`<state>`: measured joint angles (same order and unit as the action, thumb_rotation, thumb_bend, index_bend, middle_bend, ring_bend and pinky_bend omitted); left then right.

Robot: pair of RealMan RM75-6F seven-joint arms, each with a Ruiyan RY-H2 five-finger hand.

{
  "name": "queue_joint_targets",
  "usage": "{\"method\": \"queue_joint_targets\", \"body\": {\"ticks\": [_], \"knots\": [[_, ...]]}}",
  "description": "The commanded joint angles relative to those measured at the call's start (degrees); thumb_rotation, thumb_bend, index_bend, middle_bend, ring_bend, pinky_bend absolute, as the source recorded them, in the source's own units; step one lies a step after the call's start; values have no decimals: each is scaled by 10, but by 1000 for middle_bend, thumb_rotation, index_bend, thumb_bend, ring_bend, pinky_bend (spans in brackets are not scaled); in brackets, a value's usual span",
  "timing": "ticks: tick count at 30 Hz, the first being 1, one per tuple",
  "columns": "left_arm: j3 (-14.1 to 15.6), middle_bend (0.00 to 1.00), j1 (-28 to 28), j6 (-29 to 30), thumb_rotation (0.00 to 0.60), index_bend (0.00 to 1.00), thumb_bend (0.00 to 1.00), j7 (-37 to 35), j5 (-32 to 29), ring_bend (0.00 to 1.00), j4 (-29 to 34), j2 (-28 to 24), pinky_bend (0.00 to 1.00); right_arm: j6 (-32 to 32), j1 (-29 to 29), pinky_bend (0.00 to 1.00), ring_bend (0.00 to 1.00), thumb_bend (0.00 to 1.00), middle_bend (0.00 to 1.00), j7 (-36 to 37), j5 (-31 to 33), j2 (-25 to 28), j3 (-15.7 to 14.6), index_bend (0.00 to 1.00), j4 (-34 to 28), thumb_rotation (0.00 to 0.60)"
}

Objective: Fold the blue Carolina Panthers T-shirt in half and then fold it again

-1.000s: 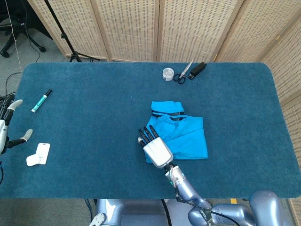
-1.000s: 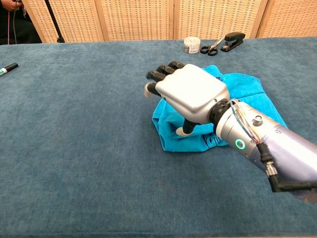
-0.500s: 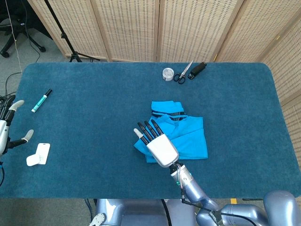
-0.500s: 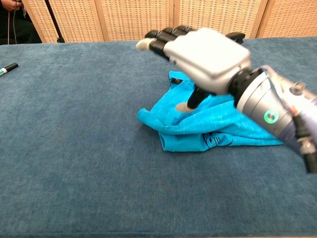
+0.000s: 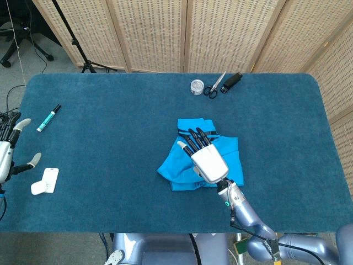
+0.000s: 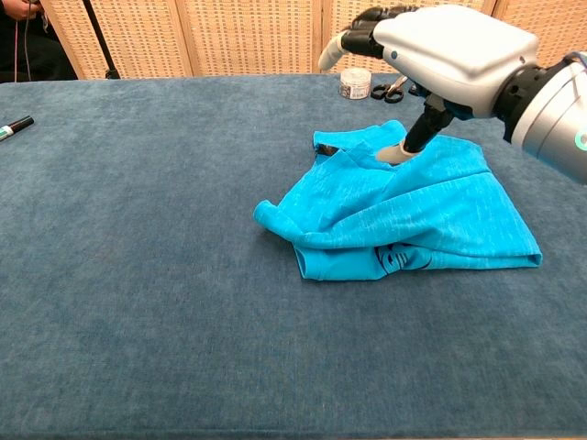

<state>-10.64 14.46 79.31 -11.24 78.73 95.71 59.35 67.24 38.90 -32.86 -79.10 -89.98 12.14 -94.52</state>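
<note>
The bright blue T-shirt (image 5: 175, 165) lies folded into a small bundle right of the table's middle, with a loose rumpled flap sticking out at its left (image 6: 275, 213). My right hand (image 5: 207, 157) hovers above the shirt (image 6: 404, 220) with its fingers stretched out and nothing in it. In the chest view that right hand (image 6: 440, 50) is well above the cloth, its thumb pointing down near the collar. My left hand (image 5: 10, 152) hangs past the table's left edge, fingers apart and empty.
A green marker (image 5: 48, 117) and a small white object (image 5: 45, 180) lie at the left of the blue table (image 5: 110, 143). At the far edge sit a small clear jar, scissors (image 5: 214, 87) and a black stapler (image 5: 231, 81). Wicker screens stand behind.
My right hand rose from the shirt's left front edge and moved right and back over it. The shirt's left corner was pulled out into a loose flap.
</note>
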Motion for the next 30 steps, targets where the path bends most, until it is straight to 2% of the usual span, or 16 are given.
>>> {"method": "queue_joint_targets", "body": {"ticks": [1,5,11,15,21,30], "knots": [[0,0,0,0,600,0,280,2,-1,0,0,1,0,-117,33,60,0,0,181,81,93,56,37,209,-26,600],[-1,0,1,-1,600,0,280,3,-4,0,-1,2,0,-176,67,60,0,0,190,119,134,72,62,234,-4,600],[-2,0,3,-5,600,0,280,6,-8,0,-3,4,0,-218,119,60,0,0,212,129,191,48,87,261,68,600],[-1,0,4,-8,600,0,280,9,-10,0,-5,6,0,-257,163,59,0,1,222,129,272,24,102,261,132,600],[-3,0,7,-15,600,0,280,13,-20,0,-9,8,0,-297,203,60,0,1,264,112,360,0,86,261,203,600],[-6,0,12,-27,600,0,280,23,-36,0,-18,16,0,-331,231,60,0,2,304,115,415,-32,58,270,284,600]]}}
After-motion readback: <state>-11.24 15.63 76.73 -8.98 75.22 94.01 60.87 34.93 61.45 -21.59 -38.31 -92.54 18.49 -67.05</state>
